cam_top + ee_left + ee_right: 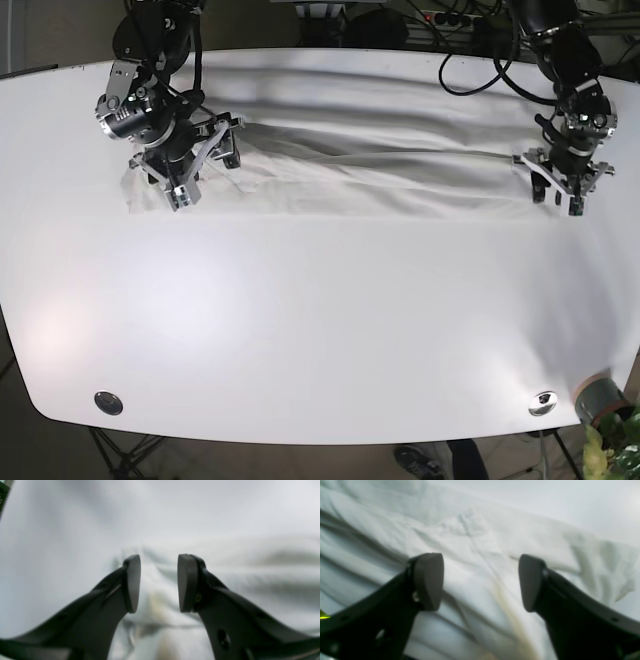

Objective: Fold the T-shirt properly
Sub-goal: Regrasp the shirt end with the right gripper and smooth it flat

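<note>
T-shirt point(350, 170): white, wrinkled, stretched in a long band across the far part of the white worktop point(320, 320).
Left gripper point(159, 582): jaws parted, over the band's right end, holding nothing.
Right gripper point(481, 582): jaws spread wide above the left end, nothing between them.

We see a white table point(320, 330) with rounded corners. Directly on it lies the white T-shirt point(360, 165), stretched in long wrinkles across the far half; the near half shows only bare tabletop.
</note>
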`<state>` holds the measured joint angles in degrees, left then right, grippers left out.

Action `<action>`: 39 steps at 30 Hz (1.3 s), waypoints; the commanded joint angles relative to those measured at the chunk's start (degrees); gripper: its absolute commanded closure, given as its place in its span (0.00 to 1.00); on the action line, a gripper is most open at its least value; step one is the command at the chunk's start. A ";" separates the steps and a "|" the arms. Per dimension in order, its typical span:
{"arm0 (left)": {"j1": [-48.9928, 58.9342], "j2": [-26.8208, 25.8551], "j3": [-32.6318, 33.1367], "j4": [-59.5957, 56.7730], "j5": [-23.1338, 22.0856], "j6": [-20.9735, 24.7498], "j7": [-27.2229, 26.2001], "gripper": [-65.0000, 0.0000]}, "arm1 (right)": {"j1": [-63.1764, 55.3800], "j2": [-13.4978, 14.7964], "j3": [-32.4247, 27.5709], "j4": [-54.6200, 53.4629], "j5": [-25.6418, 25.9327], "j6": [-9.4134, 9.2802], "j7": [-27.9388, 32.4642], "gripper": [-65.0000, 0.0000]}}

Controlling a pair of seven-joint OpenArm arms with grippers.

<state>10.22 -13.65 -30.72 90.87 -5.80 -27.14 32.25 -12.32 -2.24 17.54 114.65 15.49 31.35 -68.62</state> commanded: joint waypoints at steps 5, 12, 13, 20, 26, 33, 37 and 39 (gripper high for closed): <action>2.75 -1.08 -0.36 -0.89 -0.31 0.19 -1.35 0.65 | -2.85 0.53 0.17 -1.46 0.12 -0.01 0.71 0.46; 1.17 -1.25 -0.27 -7.05 -0.31 0.19 -1.52 0.65 | -2.50 1.58 0.09 -10.34 -2.87 -0.10 7.04 0.46; 0.38 -1.25 -0.27 -7.66 -0.22 0.19 -1.52 0.65 | -1.88 1.58 0.09 -11.31 -3.75 -0.10 7.56 0.46; -6.13 -1.43 -0.27 -14.61 0.04 0.19 -1.52 0.65 | 5.42 2.64 0.26 -19.84 -9.99 -0.10 13.28 0.46; -10.70 -1.43 -0.27 -17.42 0.13 0.19 -1.09 0.65 | 14.56 6.68 0.26 -30.04 -10.52 0.07 15.56 0.46; -11.67 -1.34 -0.62 -13.99 -0.48 0.10 1.46 0.48 | 17.99 7.65 0.26 -30.83 -10.52 0.16 15.65 0.46; -11.93 -1.34 -2.29 -8.54 -3.65 0.10 5.86 0.32 | 17.81 7.30 0.26 -29.51 -10.52 0.34 15.65 0.46; -11.93 -1.34 -3.52 -6.61 -7.25 0.10 7.97 0.29 | 17.72 7.21 0.26 -29.33 -10.52 0.43 15.65 0.46</action>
<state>-0.84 -13.91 -33.23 81.41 -9.93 -27.05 39.77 4.78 4.60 17.58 84.29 5.30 31.97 -52.71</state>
